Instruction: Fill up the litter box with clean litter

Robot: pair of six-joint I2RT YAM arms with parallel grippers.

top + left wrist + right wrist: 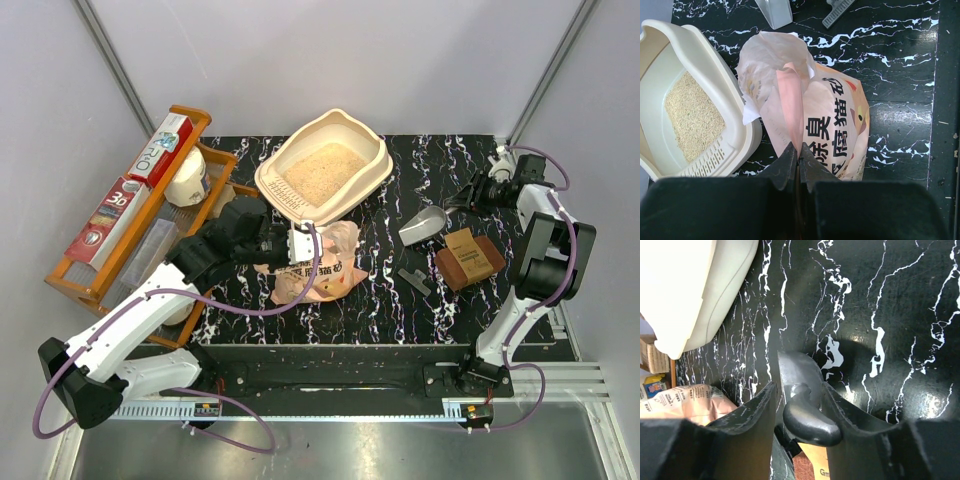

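Note:
The cream litter box [375, 160] stands at the back middle with pale clean litter [322, 170] spread inside. In the left wrist view the box [747, 135] is on the left and its litter [692, 117] covers part of the floor. My left gripper [292, 246] [799, 145] is shut on a fold of the pink litter bag [320, 268] [835, 115], which lies open-mouthed beside the box. My right gripper [468, 198] [799, 386] is open at the back right, its fingers standing either side of the grey scoop's handle [810, 420].
The grey scoop [425, 225] lies right of the box. A brown box [468, 258] and a small grey piece [413, 280] lie near the right arm. An orange wooden rack [130, 215] with cartons stands at the left.

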